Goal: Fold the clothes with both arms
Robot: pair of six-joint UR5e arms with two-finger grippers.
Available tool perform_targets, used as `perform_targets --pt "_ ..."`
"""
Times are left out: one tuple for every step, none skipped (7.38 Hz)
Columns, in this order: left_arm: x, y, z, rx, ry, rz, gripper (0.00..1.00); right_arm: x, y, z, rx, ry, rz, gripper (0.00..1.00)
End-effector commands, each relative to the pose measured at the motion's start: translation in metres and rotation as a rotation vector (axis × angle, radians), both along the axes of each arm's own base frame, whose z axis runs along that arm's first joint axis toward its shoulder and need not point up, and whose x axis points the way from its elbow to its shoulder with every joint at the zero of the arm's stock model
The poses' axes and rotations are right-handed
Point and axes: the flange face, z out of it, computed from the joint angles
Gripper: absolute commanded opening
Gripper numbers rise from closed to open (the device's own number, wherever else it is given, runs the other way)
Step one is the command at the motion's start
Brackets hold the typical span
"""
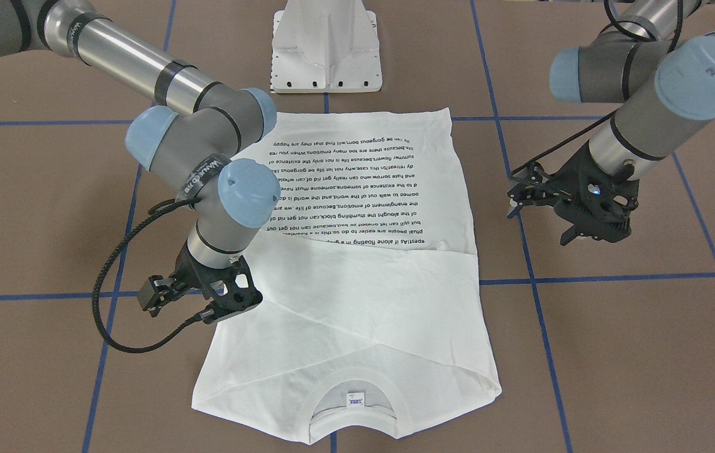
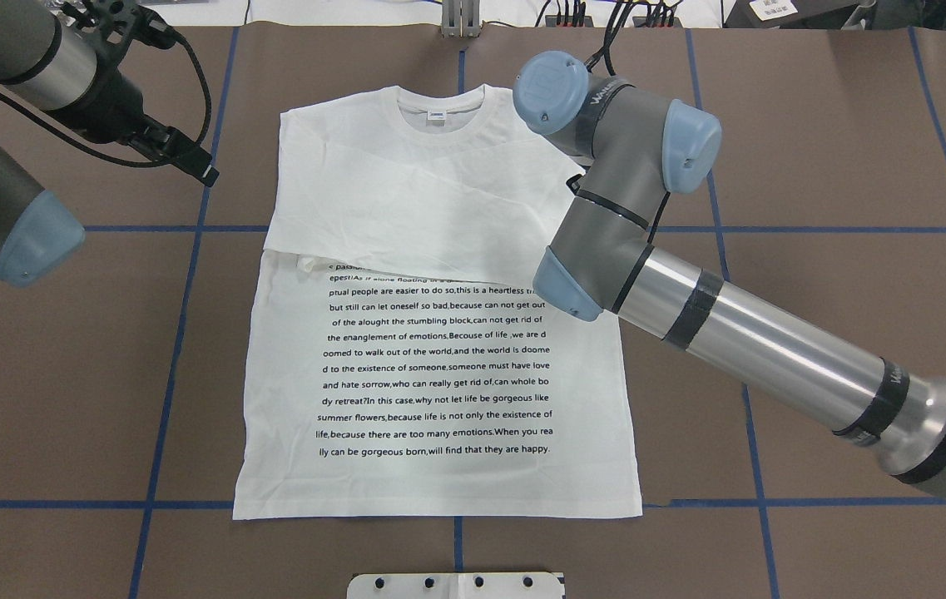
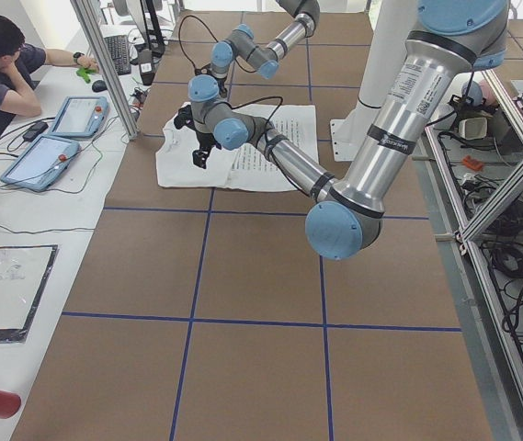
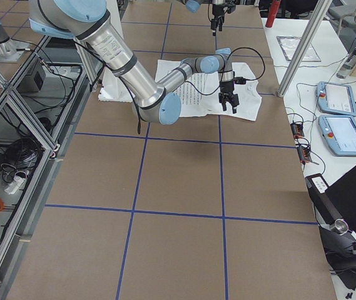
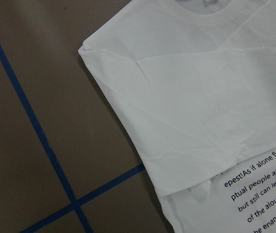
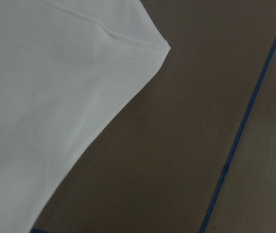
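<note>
While sleeves [image 2: 406, 220] lie folded, the T-shirt [image 2: 439, 474] rests flat.

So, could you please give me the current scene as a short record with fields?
Shirt: white T-shirt flat on the table, print up, sleeves folded across the chest
Collar: on the side far from the robot
Left gripper: open, empty, off the shirt beside one shoulder
Right gripper: open, empty, over the opposite shoulder edge
</note>
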Motion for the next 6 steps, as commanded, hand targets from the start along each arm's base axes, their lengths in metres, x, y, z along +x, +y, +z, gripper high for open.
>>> perform_targets --pt "-0.005 0.013 0.001 -0.089 0.011 -0.077 1.00 0.050 0.042 0.012 -0.053 -0.370 0.124 1.00" --pt "-0.004 0.030 -0.012 -0.122 0.022 -0.142 1.00 0.076 0.080 0.021 -0.091 -0.508 0.184 1.00" --pt "0.005 0.063 -0.009 -0.163 0.022 -0.166 1.00 0.102 0.114 0.019 -0.132 -0.581 0.247 1.00" --pt "0.031 0.101 -0.012 -0.217 0.015 -0.238 1.00 0.114 0.161 0.018 -0.173 -0.615 0.278 1.00" --pt "0.053 0.128 -0.019 -0.262 0.021 -0.295 1.00 0.121 0.200 0.027 -0.211 -0.620 0.300 1.00" --pt "0.068 0.156 -0.022 -0.315 0.035 -0.287 1.00 0.114 0.240 0.033 -0.220 -0.612 0.344 1.00"
